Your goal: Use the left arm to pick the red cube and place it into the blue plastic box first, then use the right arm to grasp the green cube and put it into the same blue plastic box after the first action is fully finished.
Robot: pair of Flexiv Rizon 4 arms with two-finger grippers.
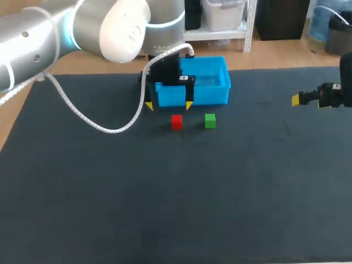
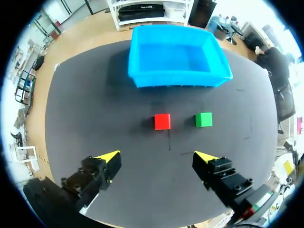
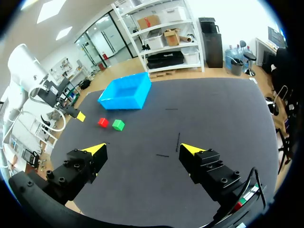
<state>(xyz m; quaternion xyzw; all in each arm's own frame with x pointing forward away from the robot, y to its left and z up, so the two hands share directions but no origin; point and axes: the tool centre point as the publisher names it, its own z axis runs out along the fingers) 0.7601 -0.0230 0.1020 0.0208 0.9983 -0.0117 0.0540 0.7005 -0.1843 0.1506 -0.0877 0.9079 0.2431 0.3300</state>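
My left gripper [image 2: 159, 156] hung released above the red cube [image 2: 162, 121], which lay just before the blue plastic box [image 2: 175, 78], lined up to descend. My right gripper [image 3: 142, 149], also released, hung well off from the box.

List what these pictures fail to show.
1. Head view: the left pincer covers the left end of the blue box.
2. Head view: only a thin edge of one yellow tip of the right pincer shows.
3. Right wrist view: the red cube and green cube are too small for detail.
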